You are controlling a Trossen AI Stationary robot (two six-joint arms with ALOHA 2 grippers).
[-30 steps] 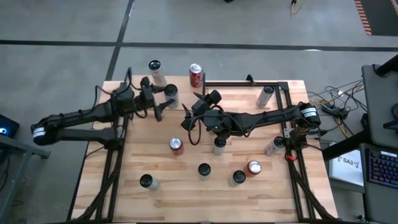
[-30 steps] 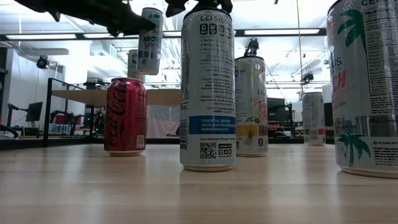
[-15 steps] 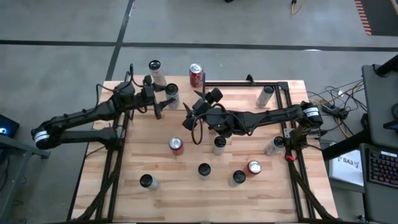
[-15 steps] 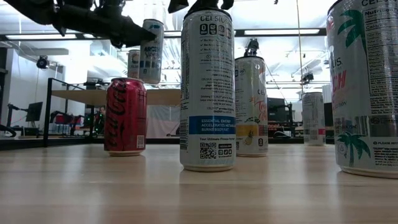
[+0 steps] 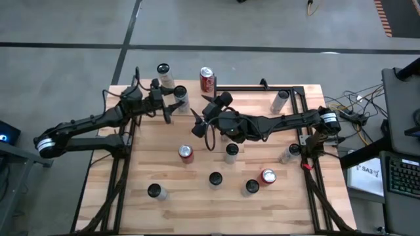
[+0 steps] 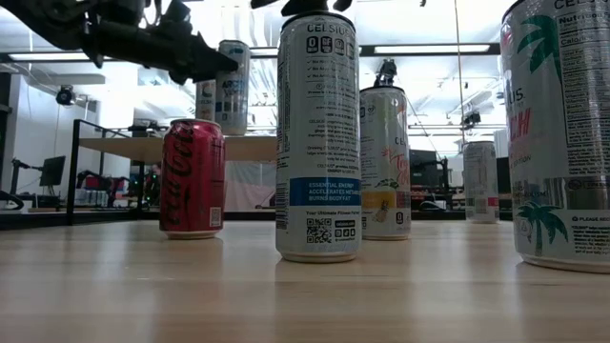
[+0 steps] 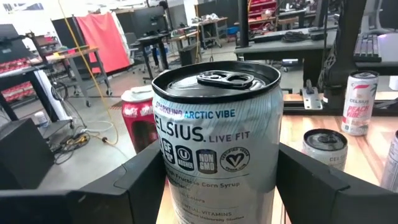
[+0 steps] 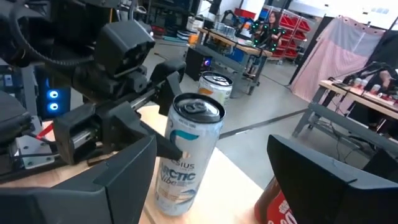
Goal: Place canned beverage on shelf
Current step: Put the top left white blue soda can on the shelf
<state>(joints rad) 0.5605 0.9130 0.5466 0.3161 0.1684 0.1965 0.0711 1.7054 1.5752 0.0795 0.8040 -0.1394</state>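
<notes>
- High view: the left gripper (image 5: 172, 105) reaches to the far left corner of the tabletop (image 5: 197, 210) with a tall can (image 5: 181, 98) between its fingers. The right gripper (image 5: 199, 122) hangs just beside it, toward the middle, fingers spread and holding nothing. Other cans, among them a red can (image 5: 186, 153), stand across the near half, so more placing seems to be left.
- Low view: the shelf (image 6: 143, 148) shows at the far left. The held can's base is level with the shelf's planks, touching or a shade above; I cannot tell which. A second Celsius can (image 6: 203, 95) is partly hidden behind it on the shelf.
- Left wrist view: the held can reads Celsius Arctic Vibe, upright, with a dark finger pressed close on each side. I judge it gripped, though the hold may be about to slacken.
- Right wrist view: the same can stands upright on pale planks near their edge, the left gripper around it. The right arm's own fingers are wide apart and empty.
- Judgement: this can is as good as delivered; what is left is letting go and backing off without tipping it.
</notes>
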